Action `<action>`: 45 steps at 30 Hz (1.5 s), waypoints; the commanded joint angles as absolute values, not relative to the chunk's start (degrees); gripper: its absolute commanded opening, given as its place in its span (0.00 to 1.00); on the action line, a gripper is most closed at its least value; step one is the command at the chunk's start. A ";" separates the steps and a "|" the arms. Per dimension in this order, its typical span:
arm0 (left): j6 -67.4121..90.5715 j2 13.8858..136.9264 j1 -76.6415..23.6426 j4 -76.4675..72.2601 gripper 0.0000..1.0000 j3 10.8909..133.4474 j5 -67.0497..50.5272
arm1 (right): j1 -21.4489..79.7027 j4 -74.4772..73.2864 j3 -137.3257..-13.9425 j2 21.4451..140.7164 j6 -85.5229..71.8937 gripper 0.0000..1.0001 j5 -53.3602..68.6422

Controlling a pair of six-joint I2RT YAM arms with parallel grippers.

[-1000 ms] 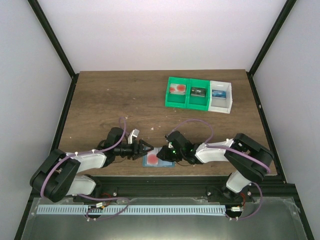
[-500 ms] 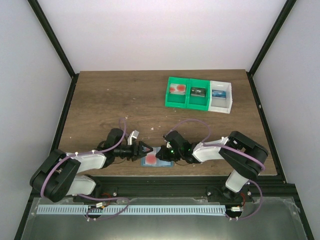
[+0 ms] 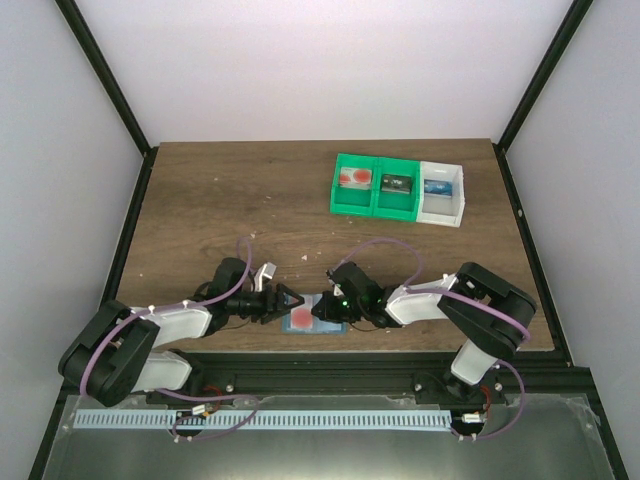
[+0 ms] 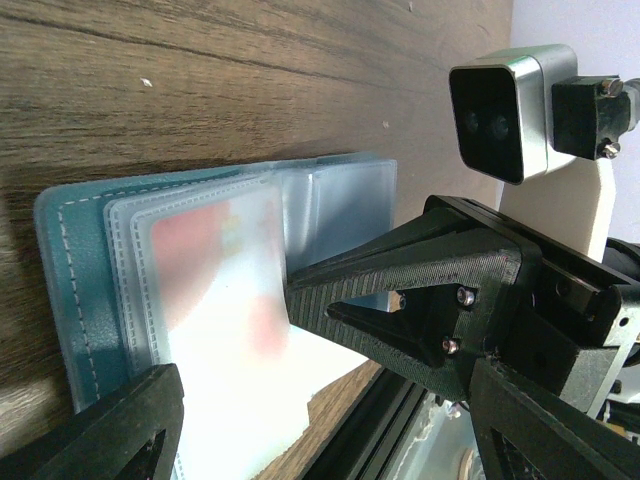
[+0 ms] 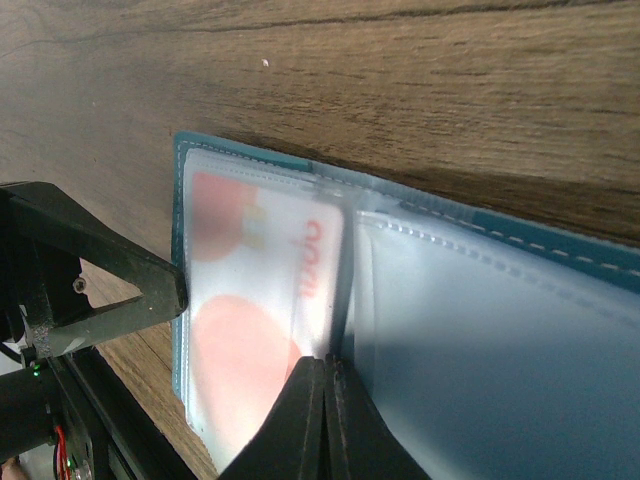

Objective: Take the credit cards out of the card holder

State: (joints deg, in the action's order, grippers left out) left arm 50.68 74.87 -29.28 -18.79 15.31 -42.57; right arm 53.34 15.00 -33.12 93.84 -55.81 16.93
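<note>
The light-blue card holder (image 3: pixel 330 328) lies open at the table's front edge; it also shows in the left wrist view (image 4: pixel 80 270) and the right wrist view (image 5: pixel 500 330). A red-and-white credit card (image 3: pixel 303 319) sits inside its frosted left pocket (image 4: pixel 200 260) (image 5: pixel 250 290). My right gripper (image 3: pixel 322 308) is shut, its tips (image 5: pixel 327 375) pressed on the holder at the fold beside that pocket; it also shows in the left wrist view (image 4: pixel 297 300). My left gripper (image 3: pixel 287 300) is open (image 4: pixel 325 400), straddling the pocket's outer end, with one of its fingers (image 5: pixel 120 285) at the holder's left edge.
At the back right stand a green two-compartment bin (image 3: pixel 376 205) and a white bin (image 3: pixel 443 212). They hold a red card (image 3: pixel 355 180), a dark card (image 3: pixel 397 183) and a blue card (image 3: pixel 437 186). The black frame rail (image 3: pixel 350 365) runs just below the holder.
</note>
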 commanded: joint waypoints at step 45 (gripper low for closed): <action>50.15 75.67 -29.36 -16.59 0.81 15.90 -41.25 | 53.94 11.61 -31.85 95.20 -55.74 0.00 14.90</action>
